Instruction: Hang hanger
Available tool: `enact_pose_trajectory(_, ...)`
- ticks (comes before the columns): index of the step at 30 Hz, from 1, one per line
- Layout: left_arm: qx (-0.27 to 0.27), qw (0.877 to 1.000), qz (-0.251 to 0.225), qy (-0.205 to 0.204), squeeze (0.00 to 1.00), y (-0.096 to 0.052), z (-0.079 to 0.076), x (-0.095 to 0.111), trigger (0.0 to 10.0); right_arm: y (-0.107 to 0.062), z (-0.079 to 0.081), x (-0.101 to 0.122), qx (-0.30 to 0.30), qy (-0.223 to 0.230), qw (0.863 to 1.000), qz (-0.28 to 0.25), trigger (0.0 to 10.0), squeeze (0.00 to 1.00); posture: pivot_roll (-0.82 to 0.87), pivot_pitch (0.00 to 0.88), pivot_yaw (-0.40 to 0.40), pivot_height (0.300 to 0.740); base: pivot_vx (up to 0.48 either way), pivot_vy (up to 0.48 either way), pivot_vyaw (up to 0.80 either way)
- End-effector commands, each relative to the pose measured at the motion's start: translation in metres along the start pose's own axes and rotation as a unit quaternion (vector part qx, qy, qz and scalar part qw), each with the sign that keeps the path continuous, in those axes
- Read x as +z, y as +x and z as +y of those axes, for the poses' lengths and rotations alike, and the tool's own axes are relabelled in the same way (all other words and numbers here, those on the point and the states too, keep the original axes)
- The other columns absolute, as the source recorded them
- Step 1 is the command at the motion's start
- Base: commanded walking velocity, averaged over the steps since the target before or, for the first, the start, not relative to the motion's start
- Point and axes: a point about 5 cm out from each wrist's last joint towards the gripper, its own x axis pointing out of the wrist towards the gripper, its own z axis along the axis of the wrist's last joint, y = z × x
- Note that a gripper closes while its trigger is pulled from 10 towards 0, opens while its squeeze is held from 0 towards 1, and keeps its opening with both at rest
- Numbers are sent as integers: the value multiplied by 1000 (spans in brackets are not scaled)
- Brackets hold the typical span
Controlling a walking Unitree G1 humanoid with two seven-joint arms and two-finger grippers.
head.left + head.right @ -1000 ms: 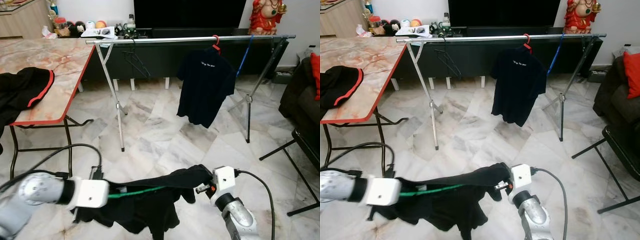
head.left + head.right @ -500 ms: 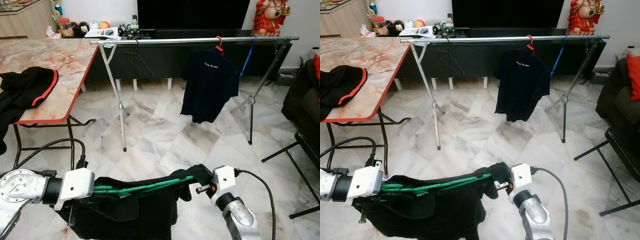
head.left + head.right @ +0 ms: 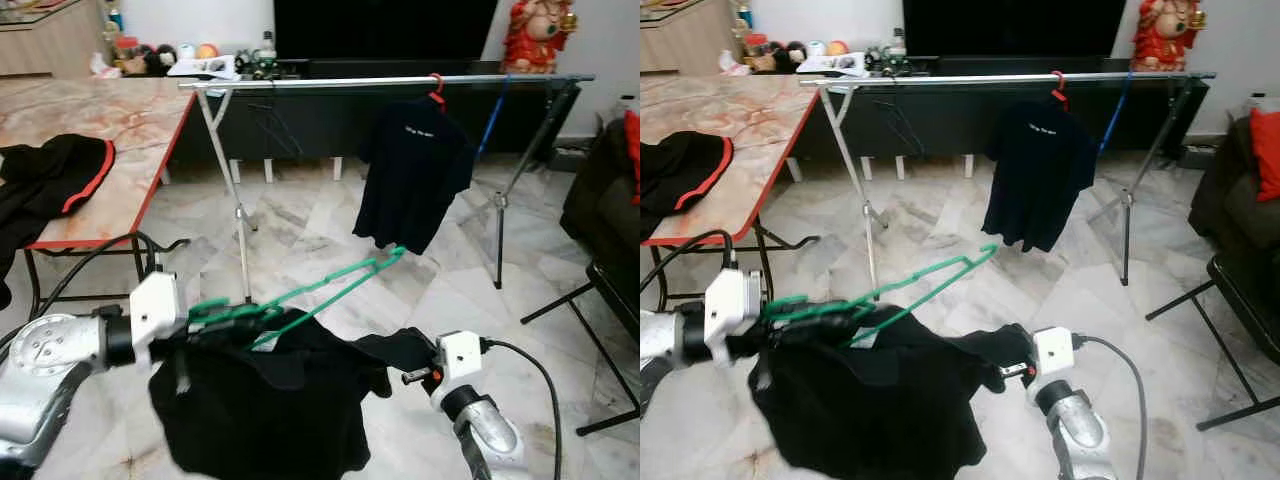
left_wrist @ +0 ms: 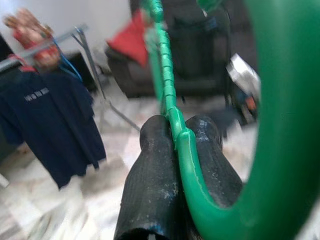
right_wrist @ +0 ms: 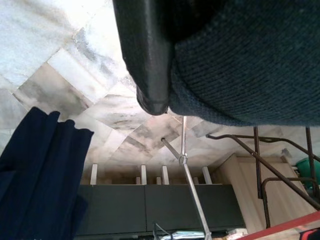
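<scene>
Where two black fingers (image 4: 152, 175) press tight together, pinching the thin bar of the green hanger (image 3: 300, 295): left gripper (image 3: 195, 318), squeezed shut on the hanger by its hook end. On the other side, right gripper (image 3: 405, 352) stuffed in dark cloth, one black finger (image 5: 145, 55) lying against the knit; cannot tell how far open.

Higher now than half a second back: hanger's free end lifted up off the shirt, then lying low and nearly flat between the two grippers, now sticking up in the air. Black shirt (image 3: 270, 400) now hanging down in a big loose sheet under the left gripper, with one corner stretched across to the right gripper.

Long way of the hanger running from the left gripper up and across to the right, free tip raised and pointing toward the rail side of the room. Low in front of the robot, over the marble floor (image 3: 330, 250).

Farther off, a metal clothes rail (image 3: 380, 80) with a dark blue shirt (image 3: 415, 175) hanging from it. Marble table (image 3: 110, 130) on the left.
</scene>
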Motion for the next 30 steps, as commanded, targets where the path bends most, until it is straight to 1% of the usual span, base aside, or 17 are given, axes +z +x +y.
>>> enact_pose_trajectory(1, 23, 1000, -21, -1, 0, 2, 5, 8, 10000, -3, -1, -3, -10, 11, 1000, 4, 0, 0, 89, 90, -1, 740, 0, 0, 0)
enact_pose_trajectory(5, 58, 997, -41, -33, 0, 17, 1, -1, 10000, -3, 0, -4, -10, 15, 1000, 3, 0, 0, 89, 90, 1, 740, 0, 0, 0)
enact_pose_trajectory(7, 64, 986, -98, -119, 0, 29, -8, 1, 10000, -3, 1, -4, -10, 17, 1000, 1, 0, 0, 90, 91, 0, 740, 0, 0, 0)
enact_pose_trajectory(8, 64, 986, -98, -119, 0, 29, -8, 1, 10000, -3, 1, -4, -10, 17, 1000, 1, 0, 0, 90, 91, 0, 740, 0, 0, 0)
enact_pose_trajectory(9, 53, 972, -143, -179, 0, 40, -16, 5, 10000, -2, 2, -4, -8, 20, 1000, 1, 0, 0, 94, 90, 0, 740, 0, 0, 0)
enact_pose_trajectory(12, 40, 944, -199, -260, 0, 60, -26, 9, 10000, 0, 7, -4, 5, 26, 1000, -1, 0, 0, 96, 89, 0, 740, 0, 0, 0)
enact_pose_trajectory(14, 46, 931, -228, -282, 0, 72, -30, 13, 10000, 2, 10, -3, 10, 27, 1000, -4, 0, 0, 92, 88, 1, 740, 0, 0, 0)
enact_pose_trajectory(16, 80, 912, -261, -305, 0, 90, -25, 19, 10000, 5, 15, 0, 20, 36, 999, -13, 0, 0, 85, 87, 5, 740, 0, 0, 0)
enact_pose_trajectory(17, 80, 912, -261, -305, 0, 90, -25, 19, 10000, 5, 15, 0, 20, 36, 999, -13, 0, 0, 85, 87, 5, 740, 0, 0, 0)
enact_pose_trajectory(18, 111, 910, -264, -299, 0, 96, -20, 20, 10000, 6, 18, 0, 29, 39, 999, -14, 0, 0, 85, 87, 5, 740, 0, 0, 0)
enact_pose_trajectory(20, 148, 919, -241, -274, 0, 100, -14, 17, 10000, 6, 20, -1, 34, 39, 999, -14, 0, 0, 86, 84, 7, 740, 0, 0, 0)
enact_pose_trajectory(22, 201, 932, -185, -237, 0, 97, -3, 6, 10000, 5, 19, -1, 29, 37, 999, -14, 0, 0, 91, 83, 11, 740, 0, 0, 0)
enact_pose_trajectory(24, 217, 936, -164, -223, 0, 95, 1, 1, 10000, 4, 19, -2, 27, 37, 999, -15, 0, 0, 91, 83, 11, 740, 0, 0, 0)
enact_pose_trajectory(25, 275, 945, -64, -164, 0, 83, 10, -23, 10000, 3, 15, -2, 12, 37, 999, -14, 0, 0, 95, 79, 19, 740, 0, 0, 0)
enact_pose_trajectory(26, 275, 945, -64, -164, 0, 83, 10, -23, 10000, 3, 15, -2, 12, 37, 999, -14, 0, 0, 95, 79, 19, 740, 0, 0, 0)
enact_pose_trajectory(27, 320, 937, 15, -137, 0, 68, 17, -46, 10000, 2, 12, -2, -5, 40, 999, -18, 0, 0, 92, 78, 22, 740, 0, 0, 0)
enact_pose_trajectory(30, 347, 929, 82, -101, 0, 47, 18, -66, 10000, 3, 8, 2, -29, 58, 997, -31, 0, 0, 92, 76, 24, 740, 0, 0, 0)
